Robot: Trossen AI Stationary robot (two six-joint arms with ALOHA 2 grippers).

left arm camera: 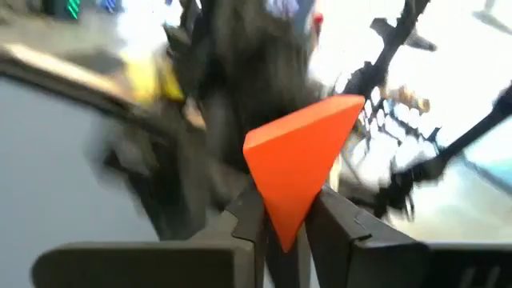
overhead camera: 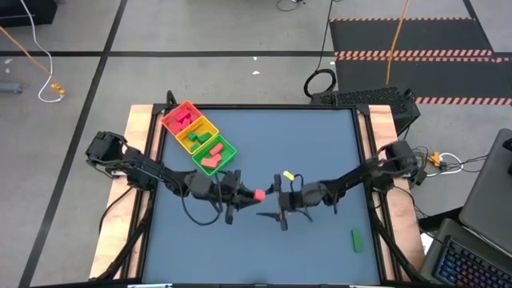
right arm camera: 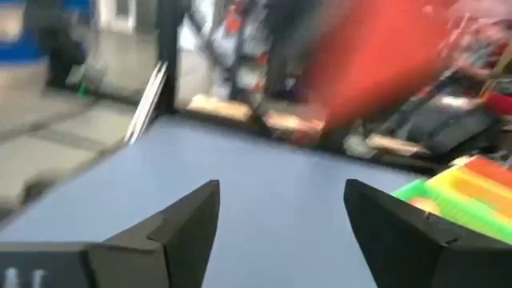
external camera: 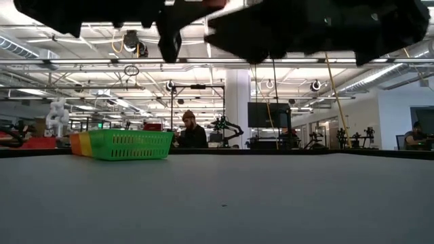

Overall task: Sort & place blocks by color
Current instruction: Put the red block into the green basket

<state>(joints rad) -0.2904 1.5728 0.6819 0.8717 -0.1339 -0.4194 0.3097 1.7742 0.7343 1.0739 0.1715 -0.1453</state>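
Observation:
A pink-red wedge block [overhead camera: 258, 194] hangs above the middle of the blue table, and my left gripper [overhead camera: 242, 195] is shut on it. In the left wrist view the wedge [left arm camera: 308, 156] juts out beyond the fingers. My right gripper [overhead camera: 277, 198] faces it from the table's right and stands open [right arm camera: 280, 232] with nothing between its fingers. The wedge shows there as a red blur [right arm camera: 368, 64]. A green block [overhead camera: 357, 239] lies flat near the table's front right. The red-yellow-green tray [overhead camera: 198, 136] at the far left holds several pink-red and green blocks. My left gripper pinches the wedge's narrow end [left arm camera: 282, 226] between its two fingers [left arm camera: 250, 218], only near their free ends. The fingers come level from the table's left. The wedge is lifted clear of the table, its wide part pointing away from the fingers toward my right gripper.
A small yellow piece [overhead camera: 288, 175] shows just beyond my right gripper. In the low view the tray's green wall [external camera: 129, 144] stands at the left and both arms hang dark along the top. People sit in the room behind the table.

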